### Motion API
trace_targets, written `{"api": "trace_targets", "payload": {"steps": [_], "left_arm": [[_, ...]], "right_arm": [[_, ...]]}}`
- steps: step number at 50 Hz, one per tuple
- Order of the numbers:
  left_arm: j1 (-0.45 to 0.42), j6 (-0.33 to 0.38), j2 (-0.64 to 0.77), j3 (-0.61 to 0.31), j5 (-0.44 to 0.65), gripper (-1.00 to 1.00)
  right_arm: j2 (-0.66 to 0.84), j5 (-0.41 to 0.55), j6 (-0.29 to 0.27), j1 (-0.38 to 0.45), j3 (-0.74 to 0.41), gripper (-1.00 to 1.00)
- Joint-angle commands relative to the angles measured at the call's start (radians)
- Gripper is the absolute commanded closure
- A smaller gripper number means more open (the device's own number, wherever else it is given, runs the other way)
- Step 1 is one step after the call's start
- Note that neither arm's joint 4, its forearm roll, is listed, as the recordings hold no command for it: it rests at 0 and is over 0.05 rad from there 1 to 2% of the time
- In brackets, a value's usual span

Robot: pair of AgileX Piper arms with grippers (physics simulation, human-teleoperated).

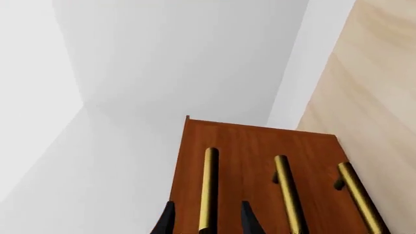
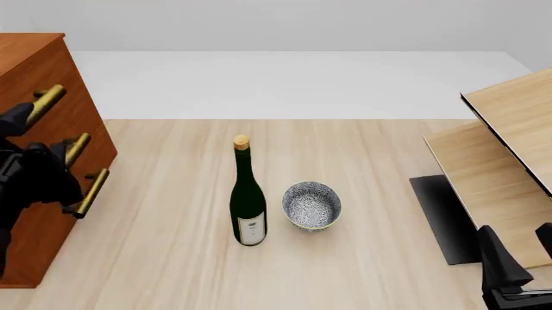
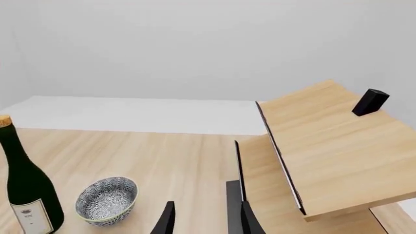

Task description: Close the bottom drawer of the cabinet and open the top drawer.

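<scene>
At far left, the left gripper (image 1: 206,224) is spread around the top drawer (image 2: 52,213) handle; bottle (image 2: 247,197) and bowl (image 2: 311,205) are seen mid-table, and the right gripper (image 3: 206,222) is held parted.

The cabinet (image 2: 35,84) was reddish-brown with brass handles; the bottle (image 2: 247,200) dark green; the bowl (image 2: 311,205) blue-and-white patterned.

A bottle (image 2: 247,200) and bowl (image 2: 312,205) stand mid-table, just apart. Open tabletop (image 2: 164,232) lies between them and the cabinet (image 2: 48,90). Slanted panels (image 2: 509,148) block the right edge.
</scene>
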Motion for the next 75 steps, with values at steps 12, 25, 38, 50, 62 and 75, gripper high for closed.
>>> {"api": "trace_targets", "payload": {"steps": [12, 25, 38, 50, 62, 75], "left_arm": [[0.067, 0.034, 0.065, 0.004, -0.079, -1.00], [0.108, 0.023, 0.101, -0.021, -0.086, -1.00], [0.135, 0.010, 0.137, -0.055, -0.091, -1.00], [0.157, 0.002, 0.170, -0.101, -0.088, -1.00], [0.173, -0.005, 0.178, -0.112, -0.085, -1.00], [0.187, -0.018, 0.167, -0.110, -0.070, 1.00]], "right_arm": [[-0.001, 0.001, -0.006, 0.007, 0.001, -1.00], [-0.001, 0.000, -0.011, 0.012, 0.002, -1.00], [-0.001, -0.002, -0.017, 0.014, 0.003, -1.00], [-0.001, -0.003, -0.025, 0.017, 0.004, -1.00], [-0.001, -0.003, -0.029, 0.018, 0.005, -1.00], [-0.001, -0.002, -0.028, 0.017, 0.004, -1.00]]}}
